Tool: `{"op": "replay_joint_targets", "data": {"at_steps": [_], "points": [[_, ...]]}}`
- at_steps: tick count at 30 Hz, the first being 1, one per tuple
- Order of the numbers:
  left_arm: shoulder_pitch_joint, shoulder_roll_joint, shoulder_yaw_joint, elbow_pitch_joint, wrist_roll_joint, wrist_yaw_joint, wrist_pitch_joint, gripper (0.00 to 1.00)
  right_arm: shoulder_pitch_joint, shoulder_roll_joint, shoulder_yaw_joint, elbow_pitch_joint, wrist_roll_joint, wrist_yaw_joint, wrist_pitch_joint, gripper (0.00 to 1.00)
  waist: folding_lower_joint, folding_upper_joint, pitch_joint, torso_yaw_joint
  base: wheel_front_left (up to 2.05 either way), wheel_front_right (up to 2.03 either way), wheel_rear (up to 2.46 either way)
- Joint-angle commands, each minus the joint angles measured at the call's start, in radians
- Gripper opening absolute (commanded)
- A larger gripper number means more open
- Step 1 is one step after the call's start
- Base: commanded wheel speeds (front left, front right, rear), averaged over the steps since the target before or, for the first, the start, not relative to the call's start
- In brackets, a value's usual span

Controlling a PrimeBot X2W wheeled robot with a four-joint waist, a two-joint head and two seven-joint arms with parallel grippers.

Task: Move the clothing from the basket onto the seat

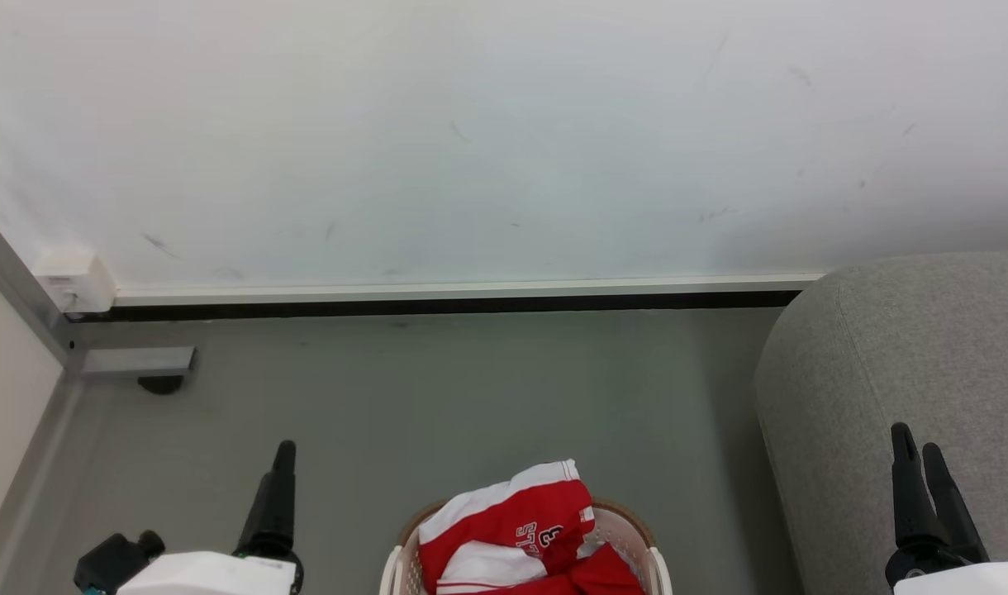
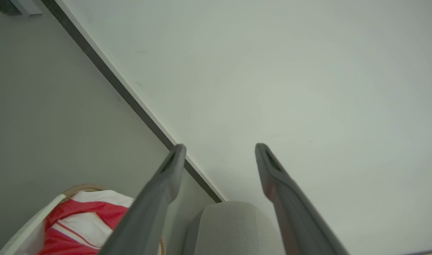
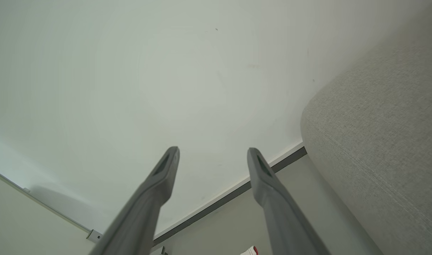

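Left pincer (image 1: 282, 453): my left arm sits low at the left of the head view, fingers pointing up and away from me. They hang over bare floor (image 1: 471, 388), touching nothing.
Left pincer's state: released. In the left wrist view (image 2: 220, 150) the two dark fingers stand well apart with nothing between them.
Right pincer (image 1: 917, 442): my right arm sits low at the far right of the head view, with its fingers raised in front of the seat's near side.
Right pincer's state: released. In the right wrist view (image 3: 213, 152) the fingers are spread and bare.
Corner fittings: a small white box (image 1: 74, 281) sits on the wall (image 1: 471, 124) at the far left, with a grey metal bracket (image 1: 136, 361) on the floor just below it.
Basket (image 1: 392, 566): it stands on the floor between my two pincers, at the bottom middle of the head view, cut off by the picture's edge.
Clothing (image 1: 512, 521): red and white garments are heaped in the basket and rise above its rim, with dark lettering on one red fold.
Baseboard (image 1: 471, 291): a pale strip over a dark gap, running along the foot of the wall.
Seat (image 1: 884, 347): large, grey and woven, it stands to the right of the basket, apart from it, with nothing lying on the part I can see.
In the way: bare floor lies between the basket and the seat.
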Motion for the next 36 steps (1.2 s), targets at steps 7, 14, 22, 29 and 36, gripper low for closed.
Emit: {"op": "replay_joint_targets", "data": {"at_steps": [7, 14, 22, 29, 36], "points": [[-0.008, 0.007, -0.016, -0.007, 0.148, 0.006, -0.033, 1.00, -0.001, 0.012, -0.038, -0.008, -0.170, -0.001, -0.015, 1.00, 0.0000, -0.0001, 0.001, 0.001, 0.00, 0.00, 0.00], [-0.006, 0.008, -0.022, -0.002, 0.255, 0.004, -0.056, 1.00, 0.004, 0.027, -0.058, -0.006, -0.291, -0.001, -0.022, 1.00, 0.0000, -0.0001, -0.001, 0.001, 0.00, 0.00, 0.00], [-0.007, 0.008, -0.029, -0.003, 0.354, -0.005, -0.078, 1.00, 0.006, 0.040, -0.077, -0.007, -0.403, -0.001, -0.029, 1.00, 0.0000, -0.0001, 0.001, 0.002, 0.00, 0.00, 0.00], [-0.006, 0.009, -0.030, -0.003, 0.436, -0.011, -0.097, 1.00, 0.013, 0.052, -0.090, -0.005, -0.501, -0.001, -0.036, 1.00, 0.0000, -0.0001, 0.002, 0.003, 0.00, 0.00, 0.00], [-0.002, 0.010, -0.030, 0.009, 0.526, -0.020, -0.117, 1.00, 0.021, 0.064, -0.108, -0.008, -0.592, -0.001, -0.042, 1.00, 0.0000, -0.0001, 0.002, 0.003, 0.00, 0.00, 0.00]]}}
